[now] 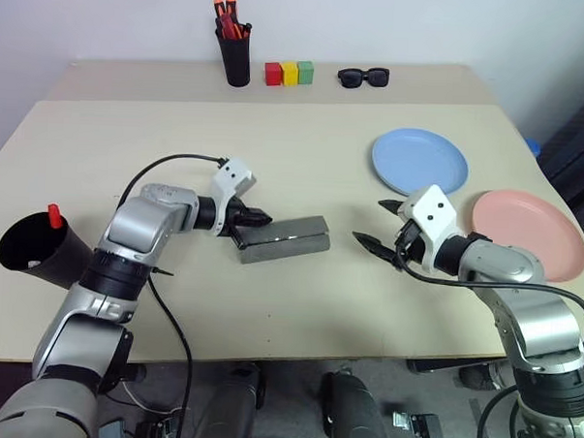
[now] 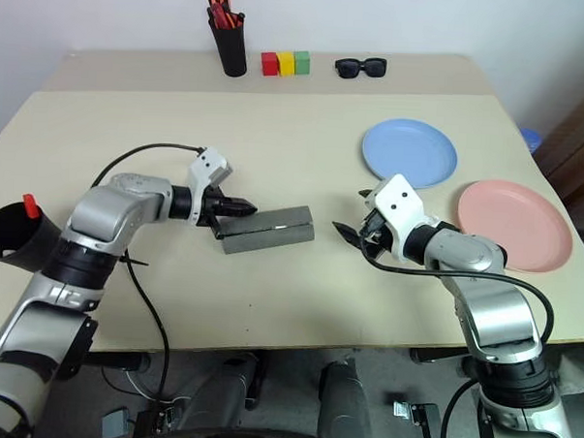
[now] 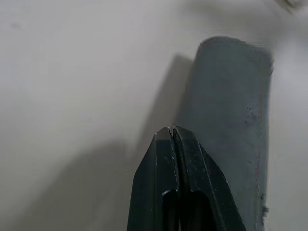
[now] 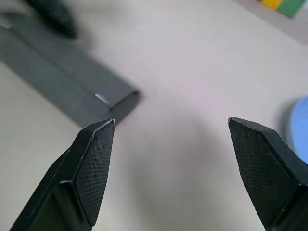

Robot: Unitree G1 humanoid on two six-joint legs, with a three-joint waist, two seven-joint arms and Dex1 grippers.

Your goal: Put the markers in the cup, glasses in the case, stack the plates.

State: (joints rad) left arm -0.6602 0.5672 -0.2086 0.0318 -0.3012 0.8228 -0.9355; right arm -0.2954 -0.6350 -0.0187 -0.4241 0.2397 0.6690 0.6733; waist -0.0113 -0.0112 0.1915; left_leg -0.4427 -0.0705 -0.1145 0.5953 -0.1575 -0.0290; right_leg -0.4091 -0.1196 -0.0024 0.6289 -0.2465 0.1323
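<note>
Cup point(image 1: 34, 248) at 9 o'clock: red marker point(image 1: 54, 214) in | case point(image 1: 283, 238): shut, my pinched-together, empty left gripper point(image 1: 261, 218) on it | blue plate point(image 1: 420, 160), pink plate point(image 1: 529, 233) at 3 o'clock: unstacked | my right gripper point(image 1: 379, 223): spread wide, empty.

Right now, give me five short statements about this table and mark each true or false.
1. The grey case lies closed on the table. True.
2. The left gripper is open wide. False: its fingers are shut, at the case's left end.
3. The right gripper is open and holds nothing. True.
4. The blue plate sits stacked on the pink plate. False: they lie side by side, not stacked.
5. The black cup stands at the table's right edge. False: it is at the left edge, with a red marker sticking out.
</note>
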